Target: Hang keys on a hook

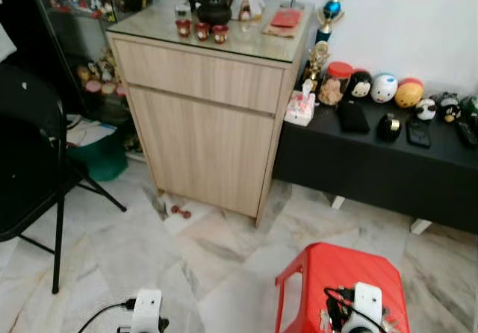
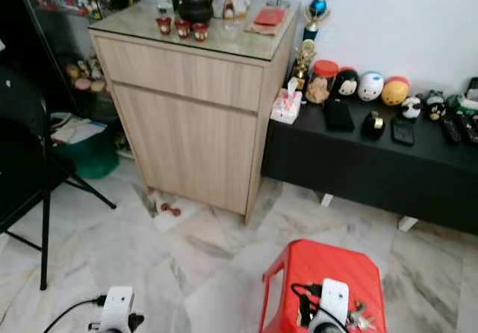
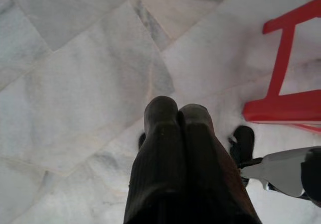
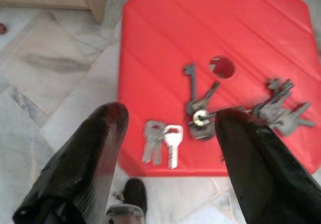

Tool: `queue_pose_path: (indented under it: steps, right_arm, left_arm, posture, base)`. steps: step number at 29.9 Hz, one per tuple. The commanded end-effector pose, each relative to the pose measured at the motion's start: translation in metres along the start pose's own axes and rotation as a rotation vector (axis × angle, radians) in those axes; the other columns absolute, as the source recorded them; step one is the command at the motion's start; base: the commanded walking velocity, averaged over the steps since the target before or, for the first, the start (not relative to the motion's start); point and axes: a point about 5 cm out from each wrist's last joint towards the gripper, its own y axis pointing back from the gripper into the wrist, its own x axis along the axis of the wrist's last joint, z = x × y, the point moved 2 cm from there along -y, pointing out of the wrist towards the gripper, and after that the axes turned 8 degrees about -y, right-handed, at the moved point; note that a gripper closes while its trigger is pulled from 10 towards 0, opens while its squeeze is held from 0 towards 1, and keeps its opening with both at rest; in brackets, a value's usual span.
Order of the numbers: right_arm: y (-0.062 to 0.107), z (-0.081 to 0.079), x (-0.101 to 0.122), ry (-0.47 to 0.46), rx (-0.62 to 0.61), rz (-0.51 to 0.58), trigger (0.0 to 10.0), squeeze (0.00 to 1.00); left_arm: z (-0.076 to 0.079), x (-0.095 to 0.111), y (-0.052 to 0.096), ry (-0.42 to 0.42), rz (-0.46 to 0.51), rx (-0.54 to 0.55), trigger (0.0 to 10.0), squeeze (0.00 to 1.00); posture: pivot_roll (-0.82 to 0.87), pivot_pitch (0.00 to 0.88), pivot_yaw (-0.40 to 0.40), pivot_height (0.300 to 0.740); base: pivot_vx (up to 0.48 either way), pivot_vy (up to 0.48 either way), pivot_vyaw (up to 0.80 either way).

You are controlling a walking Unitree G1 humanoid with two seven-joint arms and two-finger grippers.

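Three bunches of keys (image 4: 200,114) lying loose on the red plastic stool (image 4: 150,43): a small pair near the front edge, a middle bunch just beside the round hole in the seat, a bigger cluster toward the far side edge. Not picked up yet, so pretty clearly the reach-and-grab step, nothing hung so far. Right gripper (image 4: 168,133) hovering above the stool's front edge, fingers spread wide, the small pair sitting between them and the middle bunch right next to one finger (image 4: 251,148). Next up, probably: drop straight down, pinch one bunch by its ring, lift without dragging the others off the edge. Flat keys on smooth plastic, so likely fiddly to get under. Left gripper (image 3: 178,116) hanging idle over the marble floor (image 1: 216,273), fingers pressed together, holding nothing. Wooden cabinet (image 1: 202,116) and a low black shelf (image 1: 388,161) of toys ahead. Can't spot a hook anywhere, so finding one comes after the grab.
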Motion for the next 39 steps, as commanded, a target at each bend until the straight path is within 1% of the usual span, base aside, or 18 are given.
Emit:
queue_pose_path:
  steps: [1, 4, 11, 16, 20, 21, 22, 23, 25, 26, 27, 28, 29, 30, 32, 34, 36, 39]
  right_arm:
    - [-0.001, 0.002, 0.005, 0.001, -0.005, 0.019, 10.0, 0.0]
    - [-0.001, 0.001, 0.005, 0.016, 0.007, 0.015, 10.0, 0.0]
    - [-0.001, -0.003, 0.006, 0.045, 0.052, 0.02, 10.0, 0.0]
    - [-0.001, -0.004, 0.006, 0.045, 0.059, 0.019, 10.0, 0.0]
    - [-0.001, -0.008, 0.006, 0.077, 0.089, 0.016, 10.0, 0.0]
    - [-0.001, -0.011, 0.006, 0.112, 0.115, 0.014, 10.0, 0.0]
    - [-0.001, -0.015, 0.008, 0.174, 0.151, 0.022, 10.0, 0.0]
    - [-0.001, -0.02, 0.012, 0.195, 0.182, 0.047, 10.0, 0.0]
    - [-0.001, -0.022, 0.017, 0.191, 0.197, 0.08, 10.0, 0.0]
    - [-0.002, -0.023, 0.027, 0.206, 0.203, 0.13, 10.0, 0.0]
    - [-0.002, -0.023, 0.027, 0.206, 0.203, 0.13, 10.0, 0.0]
    - [-0.002, -0.023, 0.039, 0.201, 0.201, 0.191, 10.0, 0.0]
    - [-0.001, -0.024, 0.056, 0.187, 0.202, 0.281, 10.0, 0.0]
    - [-0.001, -0.024, 0.061, 0.185, 0.204, 0.304, 10.0, 0.0]
    - [0.003, -0.031, 0.08, 0.175, 0.237, 0.413, 10.0, 0.0]
    - [0.006, -0.035, 0.087, 0.168, 0.25, 0.457, 10.0, 0.0]
    - [0.012, -0.043, 0.098, 0.182, 0.283, 0.534, 10.0, 0.0]
    - [0.013, -0.047, 0.1, 0.189, 0.296, 0.551, 10.0, 0.0]
  left_arm:
    - [0.005, -0.003, 0.0, -0.008, -0.009, -0.011, 10.0, 0.0]
    - [0.005, -0.003, 0.0, -0.006, -0.007, -0.011, 10.0, 0.0]
    - [0.004, -0.003, 0.0, 0.006, -0.007, -0.005, 10.0, 0.0]
    - [0.004, -0.004, 0.001, 0.007, -0.007, -0.008, 10.0, 0.0]
    - [0.004, -0.004, 0.001, 0.009, -0.005, -0.007, 10.0, 0.0]
    - [0.004, -0.004, 0.001, 0.01, -0.005, -0.006, 10.0, 0.0]
    - [0.004, -0.004, 0.001, 0.01, -0.005, -0.005, 10.0, 0.0]
    - [0.004, -0.004, 0.001, 0.011, -0.005, -0.004, 10.0, 0.0]
    - [0.003, -0.004, 0.001, 0.011, -0.005, -0.004, 10.0, 0.0]
    - [0.003, -0.004, 0.001, 0.01, -0.005, -0.004, 10.0, 0.0]
    - [0.003, -0.004, 0.001, 0.01, -0.005, -0.004, 10.0, 0.0]
    - [0.003, -0.004, 0.001, 0.01, -0.005, -0.003, 10.0, 0.0]
    - [0.003, -0.004, 0.001, 0.007, -0.004, -0.002, 10.0, 0.0]
    - [0.003, -0.004, 0.001, 0.006, -0.004, -0.002, 10.0, 0.0]
    - [0.002, -0.003, 0.001, 0.005, -0.002, -0.001, 10.0, 0.0]
    - [0.002, -0.003, 0.001, 0.004, -0.001, -0.001, 10.0, 0.0]
    - [0.002, -0.002, 0.001, 0.001, 0.001, 0.0, 10.0, 0.0]
    - [0.002, -0.002, 0.0, 0.0, 0.003, 0.001, 10.0, 0.0]
  posture:
    - [0.09, 0.0, -0.085, 0.74]
    - [0.09, 0.0, -0.086, 0.74]
    - [0.08, 0.0, -0.086, 0.74]
    - [0.09, 0.0, -0.087, 0.74]
    - [0.09, 0.0, -0.089, 0.74]
    - [0.09, 0.0, -0.09, 0.74]
    - [0.09, 0.0, -0.09, 0.74]
    - [0.09, 0.0, -0.09, 0.74]
    - [0.08, 0.0, -0.091, 0.74]
    - [0.08, 0.0, -0.091, 0.74]
    - [0.08, 0.0, -0.091, 0.74]
    - [0.08, 0.0, -0.091, 0.74]
    - [0.08, 0.0, -0.091, 0.74]
    - [0.08, 0.0, -0.091, 0.74]
    - [0.07, 0.0, -0.09, 0.74]
    - [0.07, 0.0, -0.089, 0.74]
    - [0.07, 0.0, -0.089, 0.74]
    - [0.07, 0.0, -0.089, 0.74]
  base:
    - [0.0, -0.398, 0.0]
    - [0.0, -0.344, 0.0]
    - [0.0, 0.0, 0.0]
    - [0.0, 0.0, 0.0]
    - [0.0, 0.0, 0.0]
    - [0.0, 0.0, 0.0]
    - [0.0, 0.0, 0.0]
    - [0.0, 0.0, 0.0]
    - [0.0, 0.0, 0.0]
    - [0.0, 0.0, 0.0]
    - [0.0, 0.0, 0.0]
    - [0.0, 0.0, 0.0]
    - [0.0, 0.0, 0.0]
    - [0.0, 0.0, 0.0]
    - [0.0, 0.0, 0.0]
    - [0.0, 0.0, 0.0]
    - [0.0, 0.0, 0.0]
    - [0.0, 0.0, 0.0]
